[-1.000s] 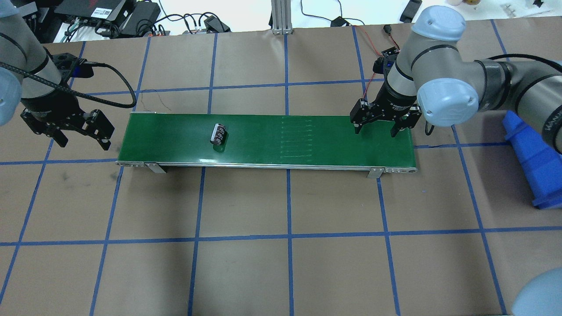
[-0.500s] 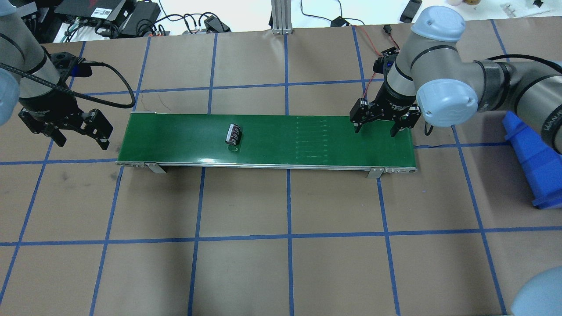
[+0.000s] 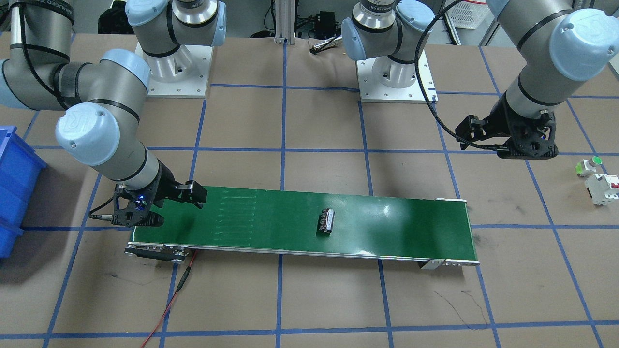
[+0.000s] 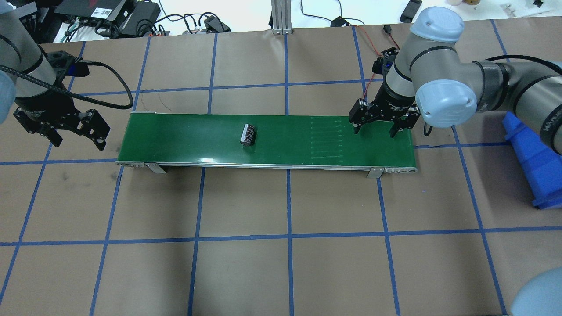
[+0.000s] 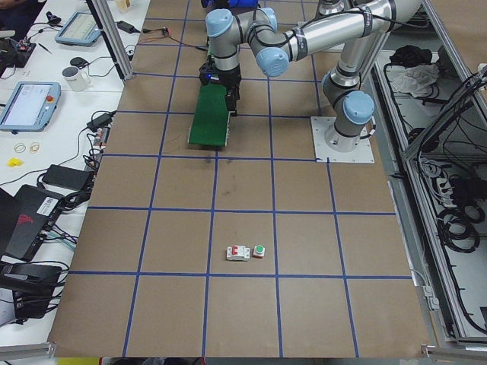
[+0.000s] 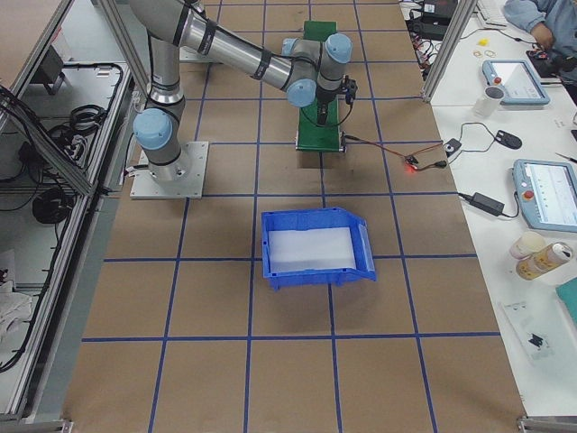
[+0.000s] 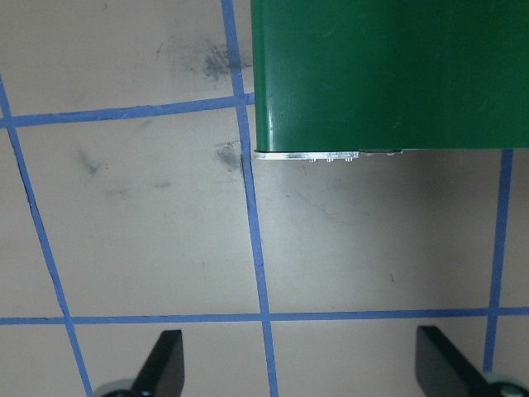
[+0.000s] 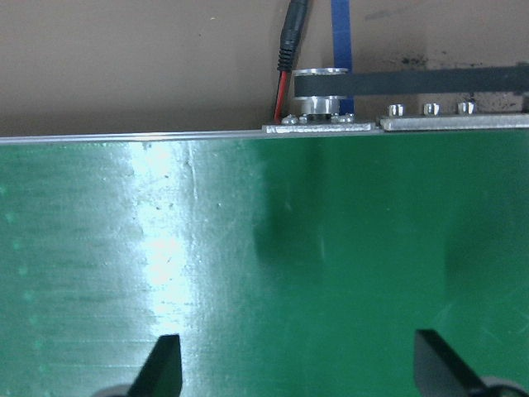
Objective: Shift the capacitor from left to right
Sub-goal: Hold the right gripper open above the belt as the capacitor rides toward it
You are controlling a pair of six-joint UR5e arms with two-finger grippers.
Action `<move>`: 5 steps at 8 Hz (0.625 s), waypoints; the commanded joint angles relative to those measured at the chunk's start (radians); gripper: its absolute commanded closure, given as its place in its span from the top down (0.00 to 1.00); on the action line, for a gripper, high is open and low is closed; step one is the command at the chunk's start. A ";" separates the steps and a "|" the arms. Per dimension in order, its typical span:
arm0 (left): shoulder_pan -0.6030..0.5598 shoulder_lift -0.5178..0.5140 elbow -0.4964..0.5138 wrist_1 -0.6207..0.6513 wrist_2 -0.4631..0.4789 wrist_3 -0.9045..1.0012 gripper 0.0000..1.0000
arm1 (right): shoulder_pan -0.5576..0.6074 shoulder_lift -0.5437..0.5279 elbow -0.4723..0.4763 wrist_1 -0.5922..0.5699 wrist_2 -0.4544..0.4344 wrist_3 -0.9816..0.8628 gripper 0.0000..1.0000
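The capacitor (image 4: pixel 248 134), a stubby black cylinder with silver markings, lies on its side on the green conveyor belt (image 4: pixel 307 140), a little left of the belt's middle; it also shows in the front view (image 3: pixel 326 222). My left gripper (image 4: pixel 79 141) hangs open and empty over the table just off the belt's left end; its wrist view shows the belt's corner (image 7: pixel 388 74) and bare table between the fingertips (image 7: pixel 165 368). My right gripper (image 4: pixel 374 131) is open and empty, low over the belt's right end (image 8: pixel 289 248). The capacitor shows in neither wrist view.
A blue bin (image 4: pixel 531 158) stands on the table right of the belt. A white breaker (image 3: pixel 602 188) and a green-capped button (image 3: pixel 591 164) lie beyond my left gripper. A red wire (image 3: pixel 169 299) runs from the belt's right end.
The capacitor has travelled to the right along the belt, towards my right gripper. My left gripper has drifted slightly left, away from the belt. My right gripper has stayed put.
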 commanded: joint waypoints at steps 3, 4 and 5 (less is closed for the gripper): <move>0.003 0.009 0.000 -0.008 -0.002 0.007 1.00 | 0.001 0.003 0.000 0.002 0.000 0.001 1.00; 0.003 0.014 -0.003 -0.009 -0.004 0.009 1.00 | 0.001 0.005 0.000 0.002 0.002 0.001 1.00; 0.003 0.015 -0.003 -0.009 -0.004 0.010 1.00 | 0.001 0.006 0.000 0.000 0.002 0.001 1.00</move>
